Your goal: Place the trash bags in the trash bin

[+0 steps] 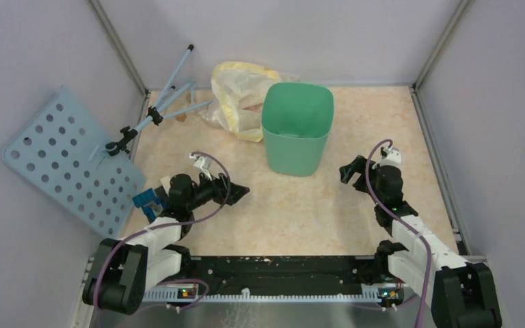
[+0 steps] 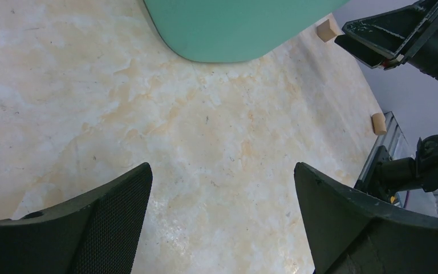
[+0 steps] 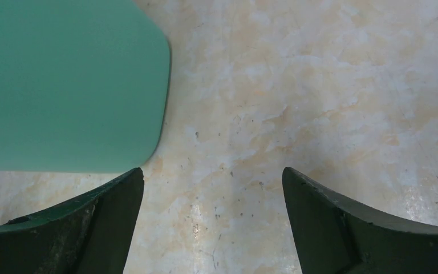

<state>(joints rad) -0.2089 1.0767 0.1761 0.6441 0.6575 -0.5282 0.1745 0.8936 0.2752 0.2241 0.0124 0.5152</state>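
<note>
While gaping, left claw (image 2: pixel 222 172), right claw (image 3: pixel 212 174) empty

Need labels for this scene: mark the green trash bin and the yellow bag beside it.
trash bin (image 1: pixel 294 156), top external view, near outer wall.
yellow bag (image 1: pixel 232 96), top external view, crumpled left part.

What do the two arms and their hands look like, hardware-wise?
On left arm and right arm: black joints, white link covers, a purple cable looping along each. The left hand and right hand: two black tapered fingers; left inner faces are finely textured.
</note>
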